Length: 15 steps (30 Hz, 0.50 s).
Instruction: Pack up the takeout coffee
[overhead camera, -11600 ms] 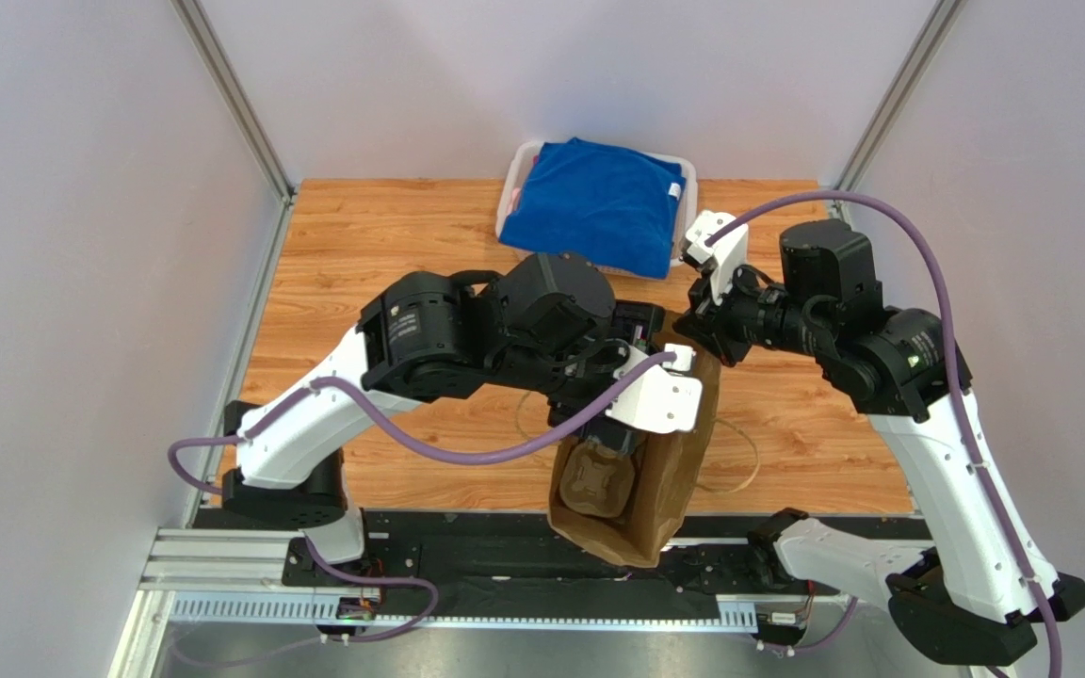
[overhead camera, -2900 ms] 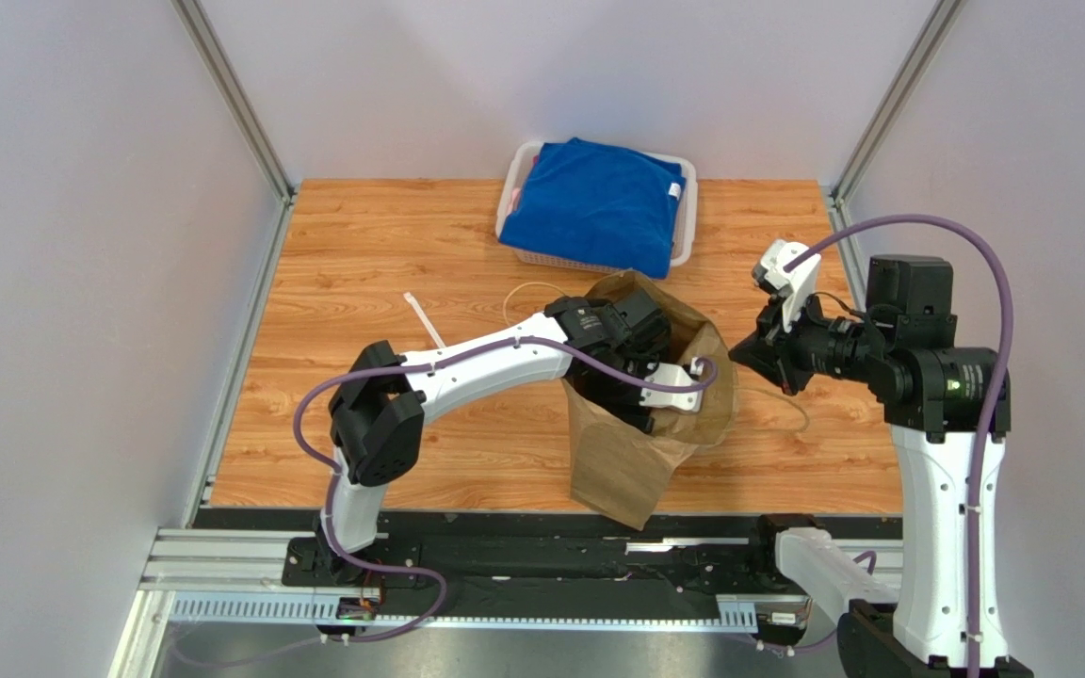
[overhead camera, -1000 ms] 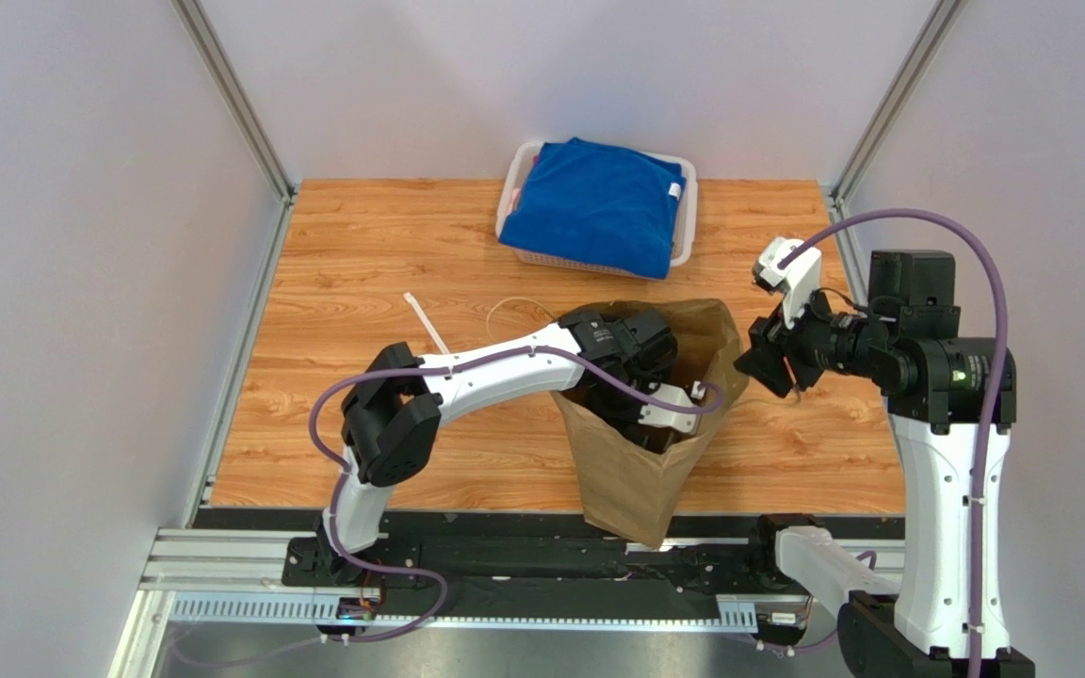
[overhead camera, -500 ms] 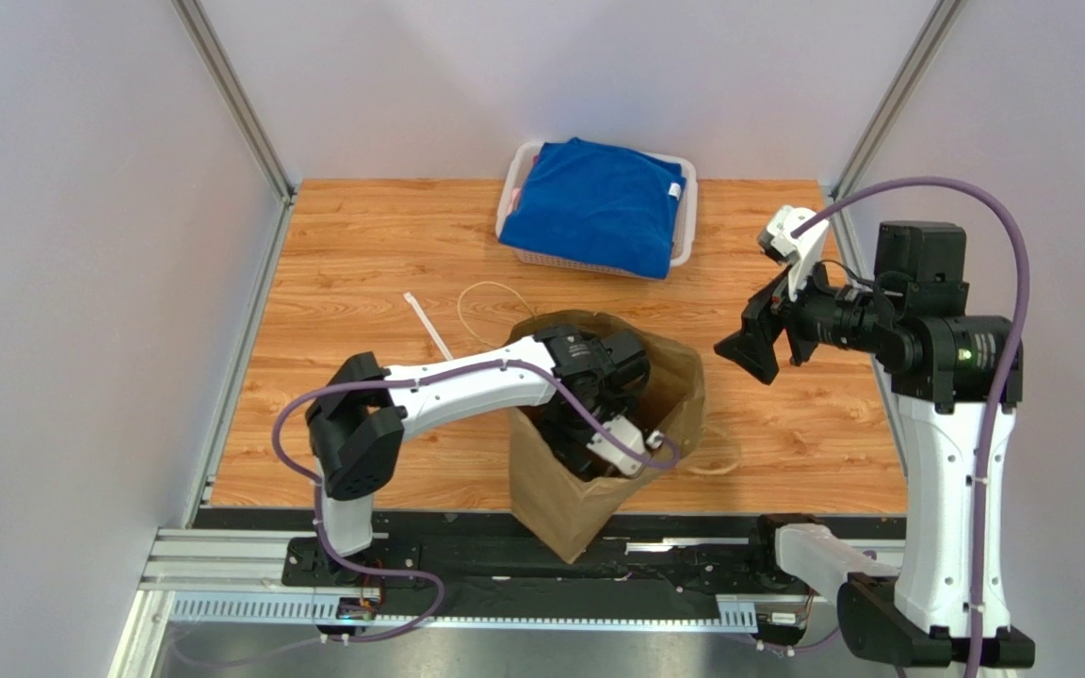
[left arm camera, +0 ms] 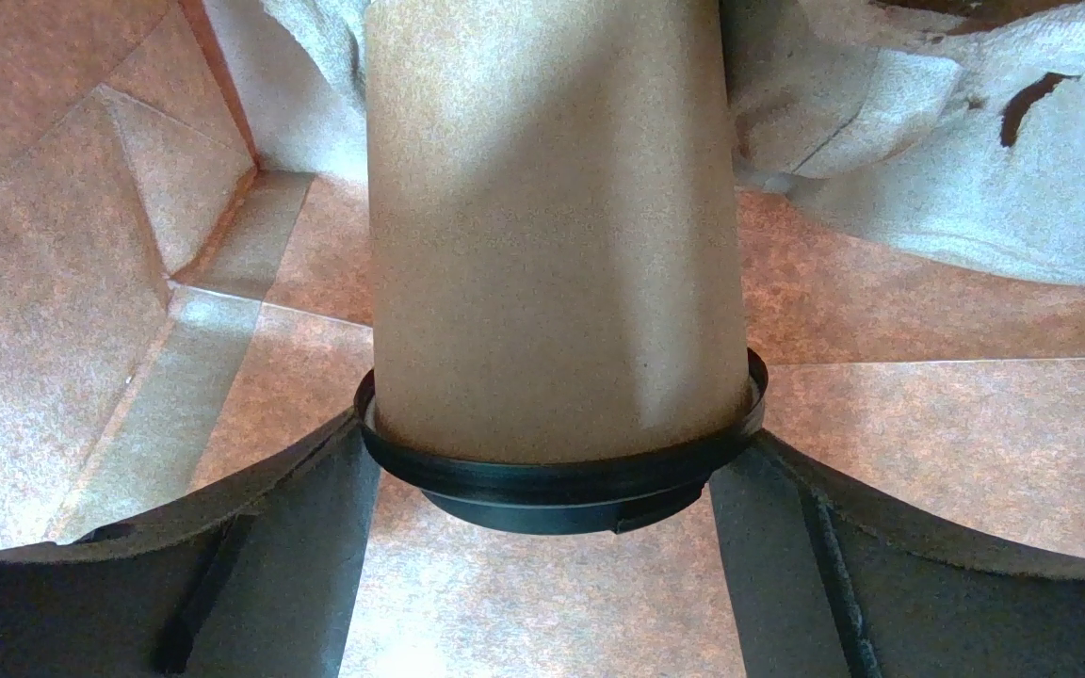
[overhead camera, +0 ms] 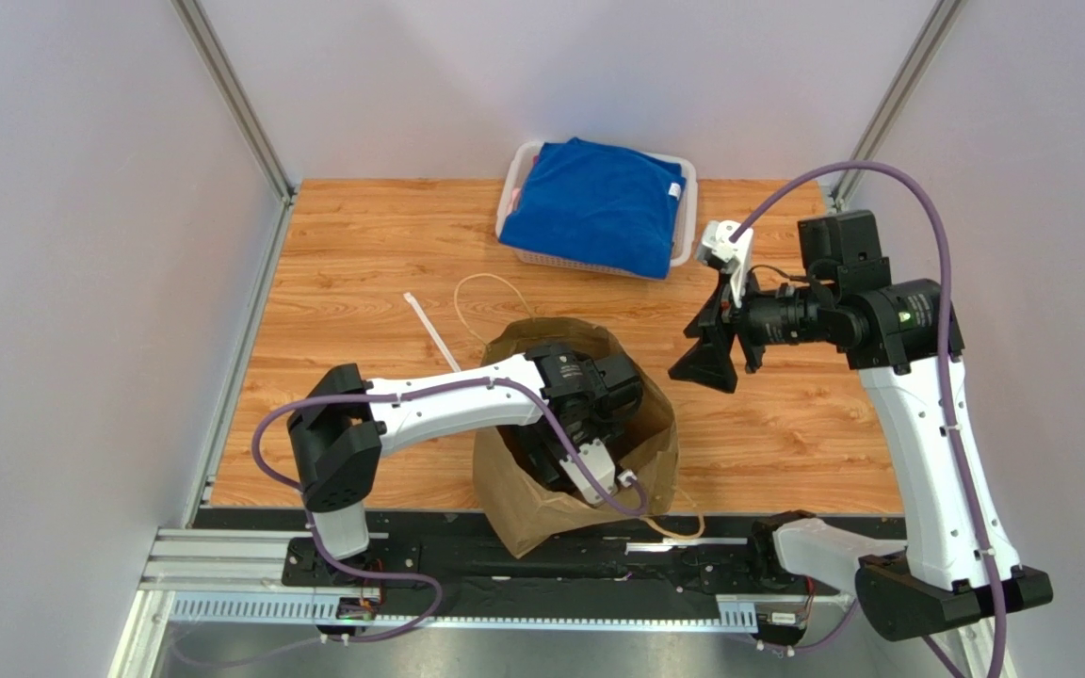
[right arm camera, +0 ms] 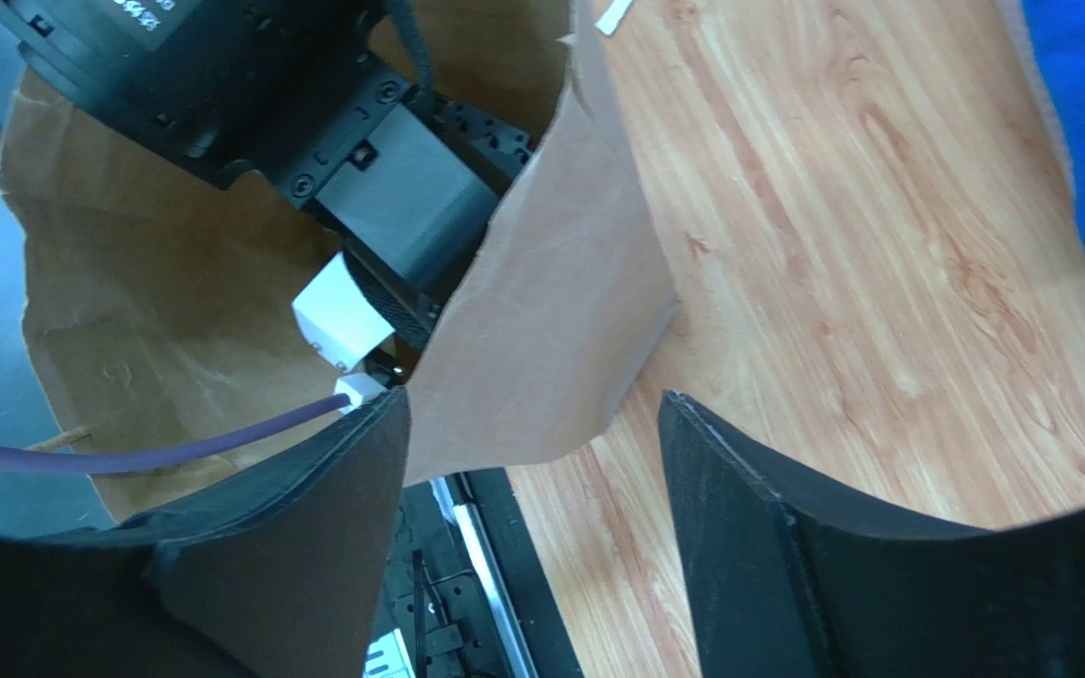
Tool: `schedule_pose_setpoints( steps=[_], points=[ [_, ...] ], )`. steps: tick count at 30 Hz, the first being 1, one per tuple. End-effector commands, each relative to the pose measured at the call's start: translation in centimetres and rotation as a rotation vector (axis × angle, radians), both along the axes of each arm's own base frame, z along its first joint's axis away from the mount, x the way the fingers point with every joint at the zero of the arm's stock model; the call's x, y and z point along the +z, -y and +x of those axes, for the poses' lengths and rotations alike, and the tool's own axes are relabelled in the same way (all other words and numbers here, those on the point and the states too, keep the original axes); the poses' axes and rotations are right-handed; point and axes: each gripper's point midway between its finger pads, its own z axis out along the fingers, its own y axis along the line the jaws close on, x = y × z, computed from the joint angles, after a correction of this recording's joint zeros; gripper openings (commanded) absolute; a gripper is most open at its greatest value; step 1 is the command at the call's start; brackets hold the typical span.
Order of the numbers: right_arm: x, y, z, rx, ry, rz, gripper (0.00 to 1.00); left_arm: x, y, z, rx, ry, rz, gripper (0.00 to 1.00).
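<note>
Wooden table [overhead camera: 364, 240] shows the paper bag [overhead camera: 520, 509] dragged toward the front edge and released by the right gripper [right arm camera: 531, 410], now spread open, while the takeout coffee [left arm camera: 555, 240] is held at its lid by the widely parted left gripper [left arm camera: 558, 445] deep inside the bag, so packing is judged nearly done.

Paper bag [overhead camera: 520, 502] now further left, nearer the bases; right tool [overhead camera: 701, 365] off its rim.

A wooden tabletop [overhead camera: 364, 254] is shown. At the middle of its far edge a white tray [overhead camera: 512, 184] is set, filled by a folded blue cloth [overhead camera: 598, 205]. A brown paper bag [overhead camera: 534, 509] is stood open at the near edge. A thin white strip [overhead camera: 428, 328] is laid flat just beyond the bag's left side, and a pale loop of cord [overhead camera: 485, 290] is spread beside it.
</note>
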Motion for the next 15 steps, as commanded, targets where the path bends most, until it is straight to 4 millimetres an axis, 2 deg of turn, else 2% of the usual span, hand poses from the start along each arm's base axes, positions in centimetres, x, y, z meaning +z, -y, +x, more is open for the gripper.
schedule_pose_setpoints(
  steps=[1, 7, 15],
  points=[
    [0.2, -0.9, -1.0, 0.035, 0.019, 0.013, 0.67, -0.2, -1.8, 0.0, -0.050, 0.028, 0.094, 0.29],
    [0.0, -2.0, -1.6, 0.069, 0.008, 0.018, 0.63, -0.5, -1.9, -0.4, -0.049, 0.024, 0.102, 0.29],
    [-1.7, -3.0, -2.6, 0.100, -0.006, -0.031, 0.55, -1.0, -2.0, -0.9, -0.036, 0.015, 0.107, 0.30]
  ],
)
